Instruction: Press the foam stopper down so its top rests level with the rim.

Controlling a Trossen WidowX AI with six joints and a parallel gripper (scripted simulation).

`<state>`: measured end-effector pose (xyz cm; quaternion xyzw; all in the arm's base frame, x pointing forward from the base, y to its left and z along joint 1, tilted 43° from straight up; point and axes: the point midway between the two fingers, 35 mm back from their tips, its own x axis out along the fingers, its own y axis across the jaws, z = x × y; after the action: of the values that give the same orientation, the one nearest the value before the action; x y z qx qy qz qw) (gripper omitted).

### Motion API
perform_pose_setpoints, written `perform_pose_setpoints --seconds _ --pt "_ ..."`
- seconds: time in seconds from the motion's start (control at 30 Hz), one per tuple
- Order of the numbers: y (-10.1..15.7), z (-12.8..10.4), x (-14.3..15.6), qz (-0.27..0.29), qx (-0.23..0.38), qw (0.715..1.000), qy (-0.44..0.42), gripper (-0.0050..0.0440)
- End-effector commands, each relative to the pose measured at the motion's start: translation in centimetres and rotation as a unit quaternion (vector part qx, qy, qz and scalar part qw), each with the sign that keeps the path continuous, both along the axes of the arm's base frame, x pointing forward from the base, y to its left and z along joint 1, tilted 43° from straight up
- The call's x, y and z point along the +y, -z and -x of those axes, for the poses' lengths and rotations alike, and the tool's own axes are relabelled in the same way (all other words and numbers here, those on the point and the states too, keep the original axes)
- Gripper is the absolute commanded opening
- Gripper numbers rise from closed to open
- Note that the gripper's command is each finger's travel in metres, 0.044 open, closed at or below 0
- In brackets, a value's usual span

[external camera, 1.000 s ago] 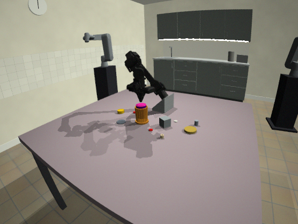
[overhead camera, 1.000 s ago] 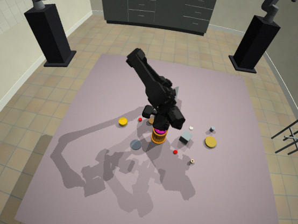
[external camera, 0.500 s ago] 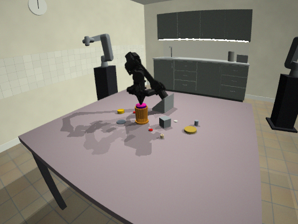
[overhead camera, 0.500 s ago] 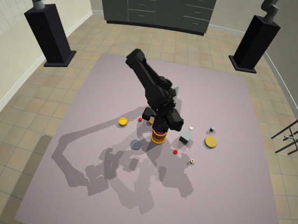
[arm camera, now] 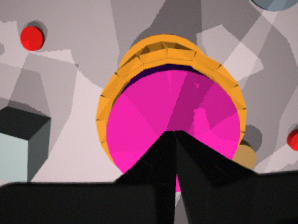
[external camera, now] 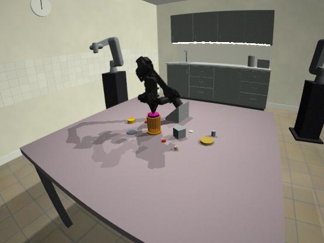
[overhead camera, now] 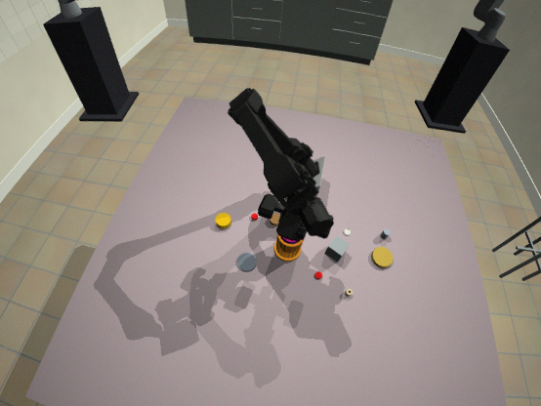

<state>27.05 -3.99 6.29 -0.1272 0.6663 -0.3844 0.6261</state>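
An orange ribbed jar stands upright near the middle of the table. A magenta foam stopper sits in its mouth, and in the exterior view its top shows a little above the rim. My gripper is shut with nothing between its fingers. It points straight down, and its tips are at the stopper's top, near the middle. In the top view the gripper body hides most of the stopper.
A grey cube stands right of the jar and a grey-blue disc lies left of it. Yellow discs, red buttons and a grey wedge lie around.
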Motion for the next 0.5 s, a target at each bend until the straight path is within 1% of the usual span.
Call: perform_pose_setpoints --seconds 0.0,0.47 --pt "0.05 0.02 -0.06 0.001 0.001 1.000 -0.001 0.0000" --pt "0.12 0.09 -0.12 0.001 0.001 1.000 -0.001 0.0000"
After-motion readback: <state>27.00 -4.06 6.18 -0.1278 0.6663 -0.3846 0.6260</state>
